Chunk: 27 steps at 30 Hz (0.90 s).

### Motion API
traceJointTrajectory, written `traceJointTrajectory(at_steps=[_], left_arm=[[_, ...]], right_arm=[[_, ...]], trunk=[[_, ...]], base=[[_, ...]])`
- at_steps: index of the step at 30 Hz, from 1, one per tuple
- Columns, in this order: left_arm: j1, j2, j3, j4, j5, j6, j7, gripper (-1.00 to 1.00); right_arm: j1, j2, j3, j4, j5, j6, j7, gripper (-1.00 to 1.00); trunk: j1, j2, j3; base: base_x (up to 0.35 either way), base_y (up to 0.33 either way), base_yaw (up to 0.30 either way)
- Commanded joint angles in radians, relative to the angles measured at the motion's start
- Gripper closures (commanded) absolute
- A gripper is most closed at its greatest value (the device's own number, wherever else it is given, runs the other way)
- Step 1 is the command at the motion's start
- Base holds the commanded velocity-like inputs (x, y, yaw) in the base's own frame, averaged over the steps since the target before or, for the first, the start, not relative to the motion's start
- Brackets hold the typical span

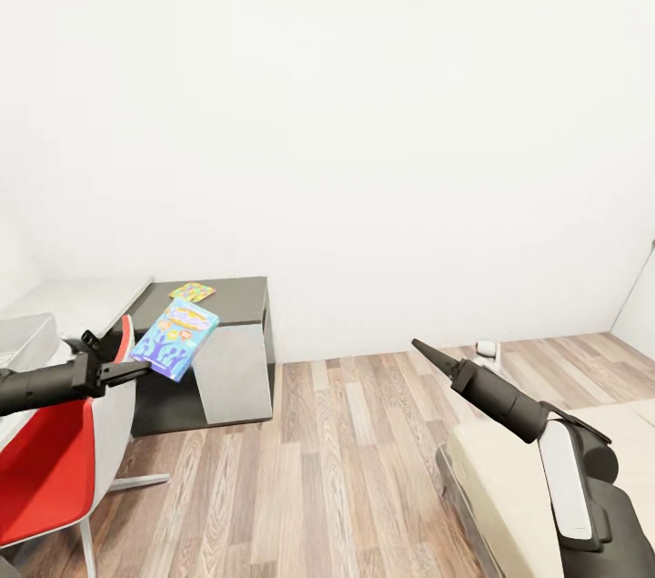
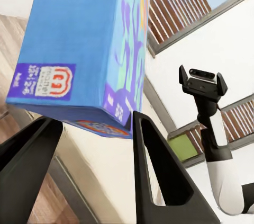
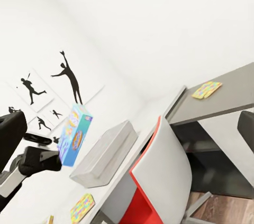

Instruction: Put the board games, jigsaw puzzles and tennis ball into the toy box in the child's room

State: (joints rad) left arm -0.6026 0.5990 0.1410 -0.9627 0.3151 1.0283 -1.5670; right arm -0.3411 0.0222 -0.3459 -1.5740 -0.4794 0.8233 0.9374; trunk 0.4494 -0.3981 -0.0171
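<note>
Room: white walls, wood-plank floor (image 1: 346,460), black sports-silhouette pictures (image 3: 47,91) on one wall.
Bed: its beige mattress (image 1: 509,487) lies under the right arm, well apart from the desk.
Surface: the pale grey L-shaped surface (image 1: 77,296) runs along the robot's left; a red-and-white chair (image 1: 55,460) stands tucked against it.
Toy box: the light-grey bin (image 3: 103,152) sits on the surface, near the chair's back.
Board game: the blue board game (image 1: 175,339) hangs in the air near the surface's dark end, tilted, held by one edge.
Puzzles: one jigsaw puzzle (image 1: 192,292) lies flat on the dark end; a second jigsaw puzzle (image 3: 82,207) lies on the surface on the far side of the bin from the first.
Left tool: the left tool (image 1: 136,368) is clenched on the blue game's lower edge, fingers either side.
Right tool: the right tool (image 1: 420,347) points forward over the floor, carrying nothing; whether it is parted I cannot tell.
Step in hand: carrying the blue game to the bin, judging by the grip.
Next move: likely swing the left arm over the bin, level the game, then release it inside the rim.
</note>
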Motion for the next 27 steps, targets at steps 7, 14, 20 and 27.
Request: traceJointTrajectory(at_steps=[7,14,20,27], left_arm=[[0.002,0.021,0.041,0.007,0.001,0.01,-0.004,1.0],[0.007,0.024,0.121,0.011,0.001,0.01,-0.004,1.0],[0.007,0.023,0.125,0.012,0.001,0.01,-0.004,1.0],[0.007,0.021,0.125,0.012,0.002,0.01,-0.004,1.0]], right_arm=[[-0.001,-0.001,-0.005,0.0,-0.001,0.006,0.002,-1.0],[-0.001,-0.001,-0.005,0.0,-0.002,0.007,0.003,-1.0],[-0.001,0.0,-0.005,0.0,0.0,0.005,-0.002,-1.0],[-0.001,0.001,-0.004,0.0,0.001,0.004,-0.006,-1.0]], trunk=[[0.001,-0.002,-0.002],[0.001,-0.002,-0.002],[0.001,-0.002,-0.002],[0.001,-0.002,-0.002]], base=[[0.0,0.0,0.0],[0.0,0.0,0.0],[0.0,0.0,0.0],[0.0,0.0,0.174]])
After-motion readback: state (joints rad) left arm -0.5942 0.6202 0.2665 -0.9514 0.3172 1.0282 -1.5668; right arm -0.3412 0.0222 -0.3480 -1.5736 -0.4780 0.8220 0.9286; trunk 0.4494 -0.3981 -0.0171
